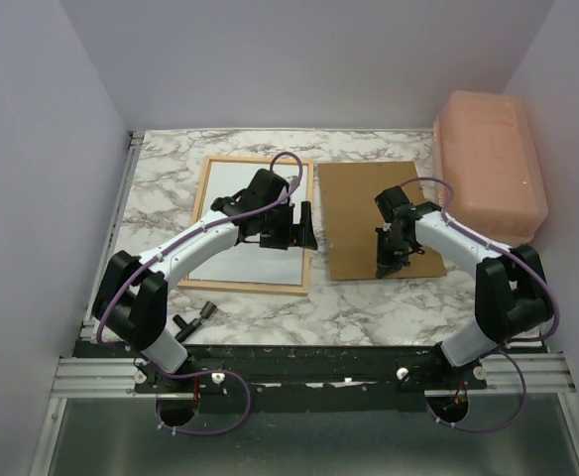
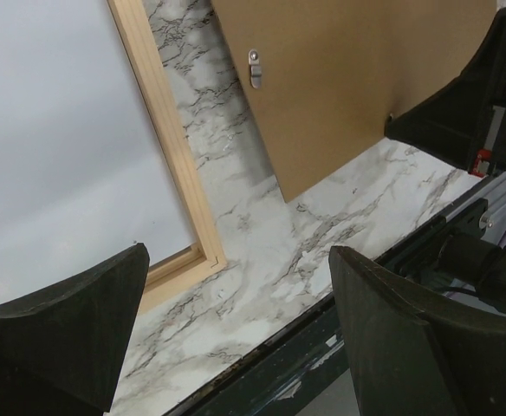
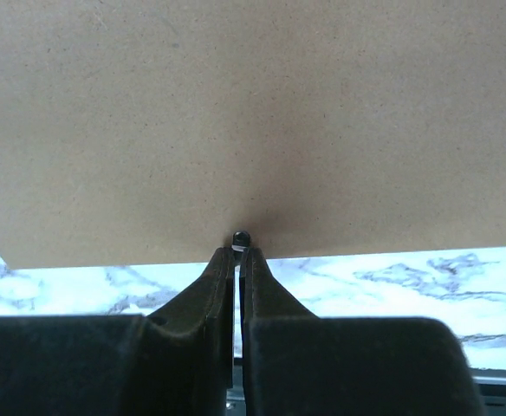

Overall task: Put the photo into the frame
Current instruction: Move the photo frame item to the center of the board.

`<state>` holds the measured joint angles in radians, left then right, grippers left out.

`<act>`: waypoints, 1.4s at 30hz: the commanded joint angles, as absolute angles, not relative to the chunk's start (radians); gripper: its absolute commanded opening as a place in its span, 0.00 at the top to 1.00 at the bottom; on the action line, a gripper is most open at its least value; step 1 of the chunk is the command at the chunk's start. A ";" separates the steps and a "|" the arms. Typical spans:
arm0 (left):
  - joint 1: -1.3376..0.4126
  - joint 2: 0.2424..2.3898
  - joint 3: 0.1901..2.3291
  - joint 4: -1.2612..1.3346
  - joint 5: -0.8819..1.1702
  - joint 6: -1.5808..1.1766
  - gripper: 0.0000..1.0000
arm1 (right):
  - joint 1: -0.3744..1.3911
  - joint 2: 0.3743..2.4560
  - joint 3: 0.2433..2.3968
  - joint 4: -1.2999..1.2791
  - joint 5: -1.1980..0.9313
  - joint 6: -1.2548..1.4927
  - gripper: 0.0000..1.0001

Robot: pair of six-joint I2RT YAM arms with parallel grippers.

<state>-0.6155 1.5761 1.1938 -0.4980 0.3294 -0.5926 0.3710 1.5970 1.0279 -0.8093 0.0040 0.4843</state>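
Note:
The frame [image 1: 255, 289] of light wood lies flat on the left of the marble table, its rail [image 2: 162, 130] also crossing the left wrist view. The photo [image 1: 225, 183] rests inside it, plain white side up [image 2: 54, 156]. My left gripper [image 1: 304, 226] hovers open over the frame's right rail, nothing between its fingers [image 2: 240, 321]. To the right lies the brown backing board [image 1: 364, 198], with a metal clip [image 2: 255, 68] on it. At the board's near edge my right gripper [image 1: 387, 266] is shut [image 3: 238, 251] on a small metal tab [image 3: 241, 237] of the board [image 3: 236, 113].
A pink plastic box [image 1: 488, 164] stands at the back right against the wall. A small black part [image 1: 195, 317] lies by the table's near edge, left of centre. Pale grey walls close in on both sides. A strip of marble separates frame and board.

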 commanded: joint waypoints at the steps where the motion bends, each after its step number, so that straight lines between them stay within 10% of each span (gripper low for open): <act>1: -0.612 1.549 1.183 -0.466 0.337 -0.607 0.13 | 0.370 1.514 0.973 -0.885 -0.120 0.515 0.99; 13: -0.612 1.585 1.180 -0.418 0.390 -0.632 0.13 | 0.390 1.353 0.785 -0.880 -0.355 0.494 0.98; 17: -0.616 1.602 1.180 -0.402 0.418 -0.641 0.13 | 0.390 1.323 0.790 -0.853 -0.354 0.508 0.56; 24: -0.650 1.639 1.192 -0.376 0.431 -0.662 0.16 | 0.390 1.389 0.882 -0.815 -0.232 0.541 0.23; 42: -0.807 1.830 1.314 -0.379 0.333 -0.728 0.18 | 0.080 1.526 0.950 -0.751 0.031 0.503 0.13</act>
